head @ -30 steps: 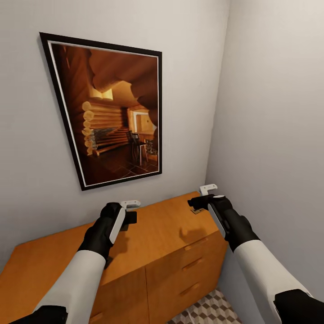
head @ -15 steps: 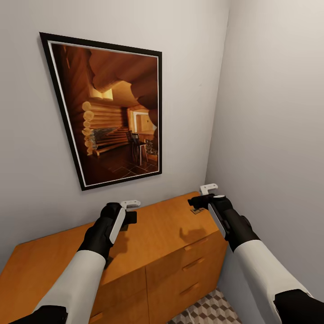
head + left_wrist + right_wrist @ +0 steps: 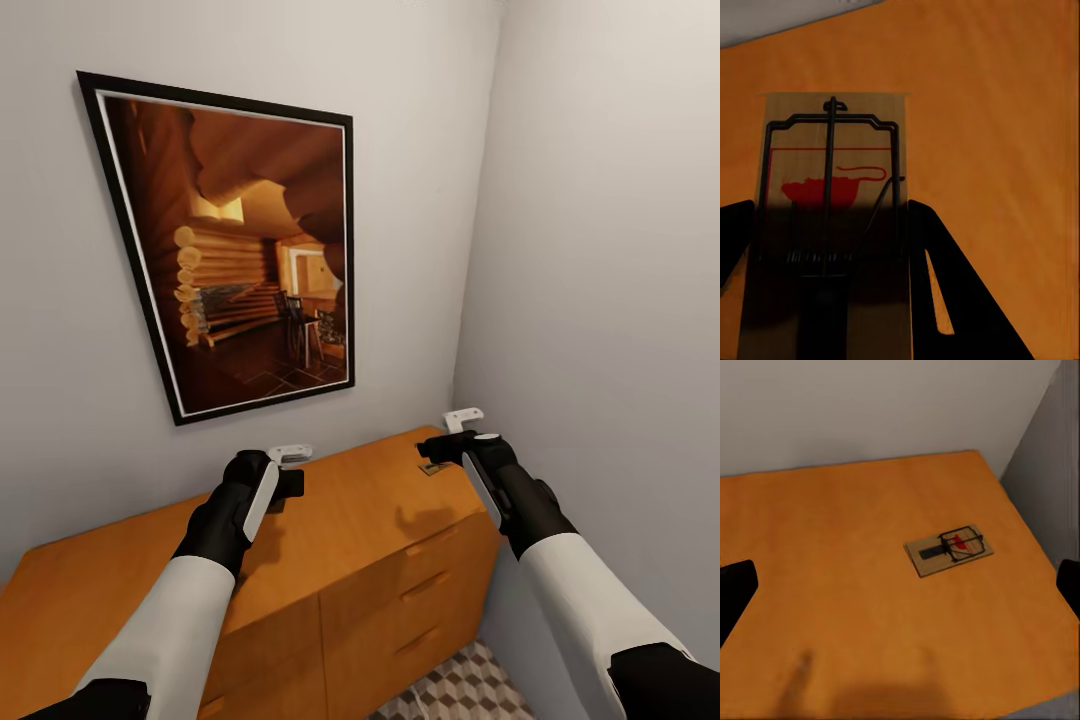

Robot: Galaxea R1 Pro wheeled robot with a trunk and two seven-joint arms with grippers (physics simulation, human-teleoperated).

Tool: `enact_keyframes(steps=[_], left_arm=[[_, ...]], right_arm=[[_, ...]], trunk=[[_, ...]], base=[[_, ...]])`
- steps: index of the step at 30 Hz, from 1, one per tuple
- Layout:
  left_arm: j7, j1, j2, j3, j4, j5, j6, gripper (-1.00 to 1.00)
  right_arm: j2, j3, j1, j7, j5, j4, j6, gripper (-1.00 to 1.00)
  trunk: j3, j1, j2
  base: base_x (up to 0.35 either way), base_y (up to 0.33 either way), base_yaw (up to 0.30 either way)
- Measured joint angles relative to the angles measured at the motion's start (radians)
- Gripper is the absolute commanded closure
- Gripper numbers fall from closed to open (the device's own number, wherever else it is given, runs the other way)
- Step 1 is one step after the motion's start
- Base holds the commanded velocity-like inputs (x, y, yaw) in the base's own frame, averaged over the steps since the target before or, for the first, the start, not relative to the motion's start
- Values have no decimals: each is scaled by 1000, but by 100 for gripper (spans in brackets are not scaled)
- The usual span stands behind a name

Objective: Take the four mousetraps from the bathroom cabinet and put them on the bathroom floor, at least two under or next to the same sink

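The orange-brown cabinet point(image 3: 350, 520) stands against the wall with both grippers above its flat top. In the left wrist view a mousetrap point(image 3: 832, 150), a wooden board with black wire and a red mouse mark, sits between the fingers of my left gripper point(image 3: 829, 217), which touch its two long edges. My left gripper point(image 3: 287, 482) hovers over the middle of the top. Another mousetrap point(image 3: 949, 549) lies flat near the cabinet's right back corner, also seen as a small mousetrap point(image 3: 432, 468) under my right gripper point(image 3: 438, 450). The right gripper point(image 3: 904, 577) is open and apart from it.
A large framed picture point(image 3: 230, 250) of a log cabin hangs on the wall above the cabinet. A grey side wall point(image 3: 600, 300) closes the right side close to my right arm. Cube-patterned bathroom floor point(image 3: 460, 690) shows below the drawer fronts point(image 3: 410, 600).
The head view has shifted slightly, so the picture and cabinet sit a little further left. Both arms and the mousetraps keep their places.
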Motion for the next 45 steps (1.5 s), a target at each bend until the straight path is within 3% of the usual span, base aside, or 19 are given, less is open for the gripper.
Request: enact_keyframes(steps=[10, 25, 37, 45], left_arm=[[0, 0, 0, 0, 0, 0, 0, 100], [0, 0, 0, 0, 0, 0, 0, 100], [0, 0, 0, 0, -1, 0, 0, 100], [0, 0, 0, 0, -1, 0, 0, 100]], right_arm=[[0, 0, 0, 0, 0, 0, 0, -100], [0, 1, 0, 0, 0, 0, 0, -100], [0, 1, 0, 0, 0, 1, 0, -100], [1, 1, 0, 0, 0, 1, 0, -100]], trunk=[[6, 0, 0], [7, 0, 0], [7, 0, 0], [7, 0, 0]], base=[[0, 0, -219], [0, 0, -18], [0, -15, 217], [-93, -231, 238]])
